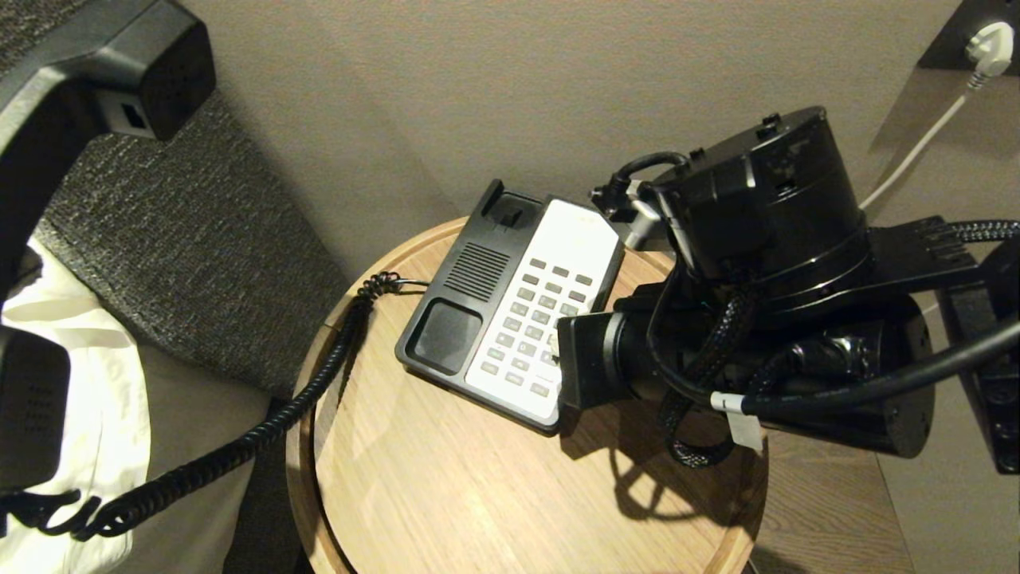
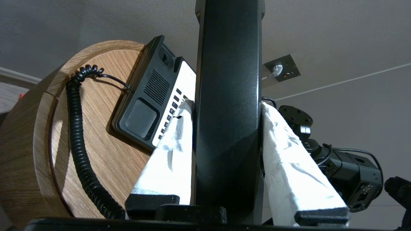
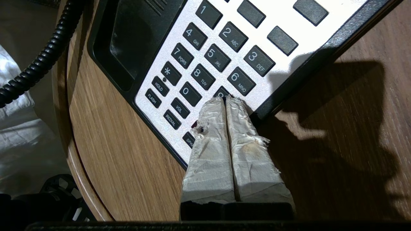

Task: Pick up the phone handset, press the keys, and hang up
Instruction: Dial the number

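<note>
The glossy black phone handset (image 1: 48, 104) hangs lifted at the far left, close to the head camera. My left gripper (image 2: 226, 103) is shut on its shaft (image 2: 228, 80), one white-wrapped finger (image 2: 170, 147) on each side. Its coiled cord (image 1: 263, 430) runs down to the black phone base (image 1: 446, 335) on the round table. The empty cradle faces up. My right gripper (image 3: 225, 98) is shut, fingers pressed together, with the tips resting on the 9 key among the grey keys (image 3: 205, 64) of the white faceplate. In the head view the right wrist (image 1: 765, 239) covers the keypad's right edge.
The phone stands at the back of a round wooden table (image 1: 478, 494) with a raised rim, against a beige wall. White bedding (image 1: 96, 383) and a grey fabric headboard (image 1: 199, 239) lie to the left. A wall socket with a white plug (image 1: 988, 44) is at the upper right.
</note>
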